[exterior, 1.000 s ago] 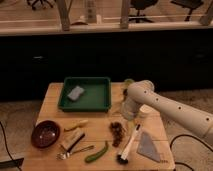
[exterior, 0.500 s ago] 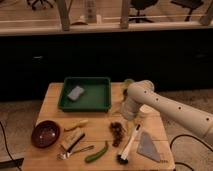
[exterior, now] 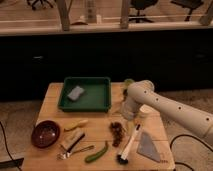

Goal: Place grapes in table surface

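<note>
Down at the front edge of the desk (exterior: 55,97), one brush (exterior: 127,146) and one grey triangular cloth (exterior: 148,148) crowd the right corner, one green pepper (exterior: 97,153) and a fork (exterior: 75,151) lie centre-left. Next row: one dark red bowl (exterior: 45,133) far left, the grapes (exterior: 118,133) resting on the slats mid-desk, open wood around them. The end effector (exterior: 121,116) hangs behind and to the right of the grapes; can't tell its finger state. Farther back, one green tray (exterior: 85,93) holds one grey sponge (exterior: 76,92).
</note>
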